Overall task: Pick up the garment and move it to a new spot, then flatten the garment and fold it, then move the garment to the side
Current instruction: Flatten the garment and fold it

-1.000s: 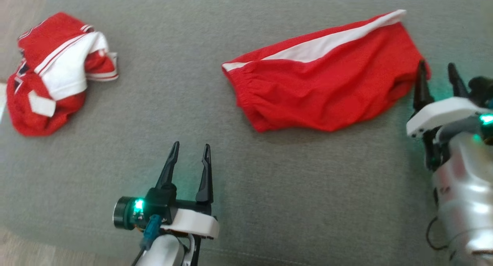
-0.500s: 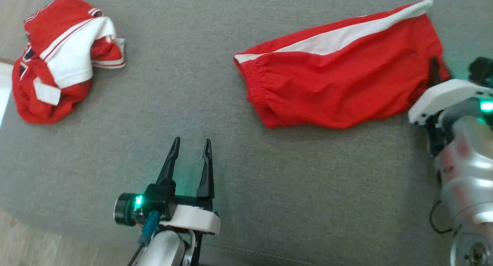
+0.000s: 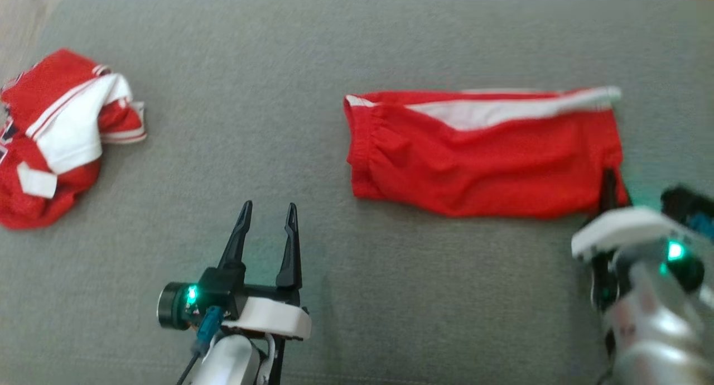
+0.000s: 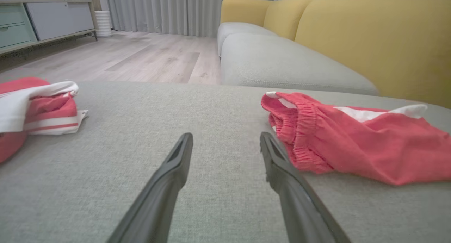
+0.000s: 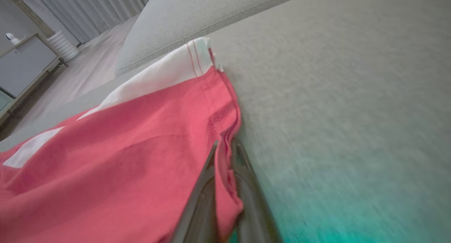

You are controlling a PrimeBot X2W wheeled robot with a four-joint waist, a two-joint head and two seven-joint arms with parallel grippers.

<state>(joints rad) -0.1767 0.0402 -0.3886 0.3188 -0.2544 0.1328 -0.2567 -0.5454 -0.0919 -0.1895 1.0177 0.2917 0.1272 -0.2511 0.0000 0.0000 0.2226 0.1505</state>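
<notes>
We see the red shorts [image 3: 479,167] lying spread out on the grey cushion [image 3: 357,296], on our right side in the head view. The gathered waistband [image 3: 362,145] is at the left end and the hem [image 5: 211,98] at the right end. A white stripe [image 3: 502,112] runs along the far edge of the cloth. The fabric is mostly flat, with soft wrinkles near the waistband.

Our right gripper [image 3: 609,179] sits at the near right corner of the shorts. Its jaws are drawn narrow and pinch the cloth. In the right wrist view a strip of red hem runs down between the two dark fingers [image 5: 248,186], which press on it from either side. The rest of the shorts rests on the cushion.

Our left gripper [image 3: 268,206] is over the near part of the cushion, well apart from the shorts. Its jaws stand wide with nothing between them. In the left wrist view the waistband lies beyond and to the right of the fingertips, not touching them. We cannot tell whether this gripper touches the cushion.

A crumpled red and white garment [image 3: 56,145] lies at the far left of the cushion, well apart from the shorts. Beyond the cushion, the left wrist view shows a wooden floor [image 4: 141,56], grey curtains [image 4: 169,10] and yellow sofa backs [image 4: 370,35].
</notes>
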